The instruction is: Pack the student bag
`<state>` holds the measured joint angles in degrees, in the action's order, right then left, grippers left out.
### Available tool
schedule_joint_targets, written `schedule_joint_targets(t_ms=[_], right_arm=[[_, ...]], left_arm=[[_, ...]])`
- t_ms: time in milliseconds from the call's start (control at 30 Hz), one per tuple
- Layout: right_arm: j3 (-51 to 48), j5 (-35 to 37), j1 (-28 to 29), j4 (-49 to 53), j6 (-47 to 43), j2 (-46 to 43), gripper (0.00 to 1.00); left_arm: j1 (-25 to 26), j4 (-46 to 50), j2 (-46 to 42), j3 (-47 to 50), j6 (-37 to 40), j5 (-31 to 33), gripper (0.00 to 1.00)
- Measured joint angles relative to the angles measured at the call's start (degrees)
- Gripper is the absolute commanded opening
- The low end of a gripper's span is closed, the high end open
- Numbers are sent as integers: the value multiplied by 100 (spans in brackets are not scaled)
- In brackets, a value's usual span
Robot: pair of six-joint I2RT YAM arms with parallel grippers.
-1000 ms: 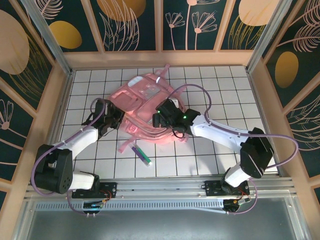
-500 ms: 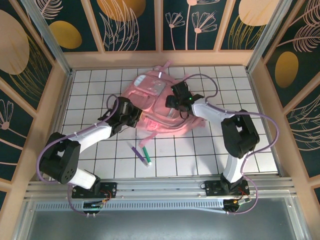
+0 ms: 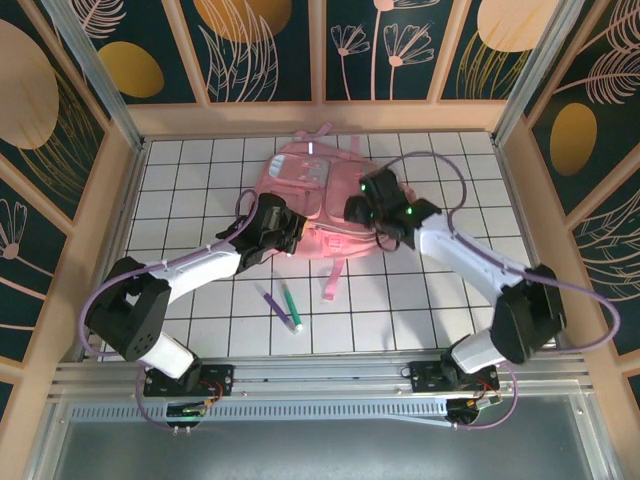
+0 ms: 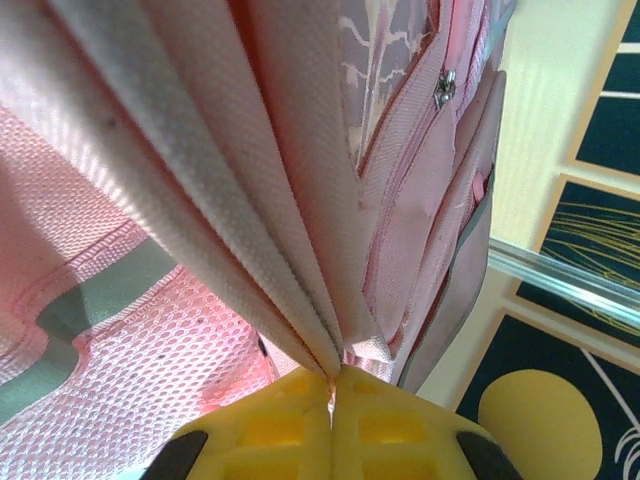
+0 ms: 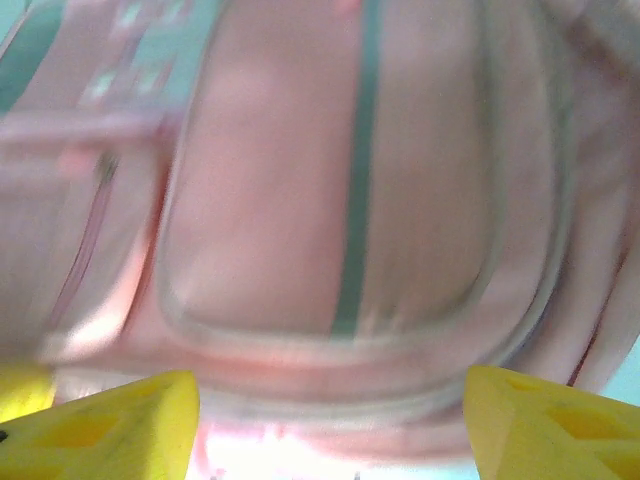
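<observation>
The student bag (image 3: 312,190), a big pink backpack with a translucent front pocket, sits at the back middle of the tiled table. My left gripper (image 3: 283,236) is at its near left side. In the left wrist view that gripper (image 4: 333,374) is shut on a fold of the bag's pink fabric (image 4: 250,170). My right gripper (image 3: 366,207) is above the bag's right side. Its yellow fingertips (image 5: 125,420) stand wide apart in the right wrist view, open, with the blurred bag panel (image 5: 330,200) just beyond them. A pink strap (image 3: 330,280) trails toward the front.
A green pen (image 3: 289,299) and a purple pen (image 3: 281,311) lie on the tiles in front of the bag. Wooden walls (image 3: 320,118) close the table at the back and sides. A metal rail (image 3: 320,372) runs along the near edge.
Both arms have swung to the right and the bag has moved with them. The left gripper kept its hold. The right gripper's fingers have come closer together.
</observation>
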<state>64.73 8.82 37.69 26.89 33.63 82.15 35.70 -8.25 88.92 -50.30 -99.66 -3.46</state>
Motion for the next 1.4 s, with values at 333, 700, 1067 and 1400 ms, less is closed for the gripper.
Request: schedule_joint_targets(t_ms=[333, 700, 1067, 1400], right_arm=[[-188, -678, 1320, -492, 345, 643, 46], [-59, 166, 1325, -1285, 476, 1318, 46], [579, 1102, 1515, -1016, 575, 2046, 46], [1093, 1624, 1567, -192, 553, 2044, 44]], left_arm=[[0, 107, 0, 0, -295, 11, 0], [0, 122, -131, 24, -400, -42, 0], [11, 92, -286, 81, -485, 133, 0], [44, -7, -317, 103, -527, 140, 0]])
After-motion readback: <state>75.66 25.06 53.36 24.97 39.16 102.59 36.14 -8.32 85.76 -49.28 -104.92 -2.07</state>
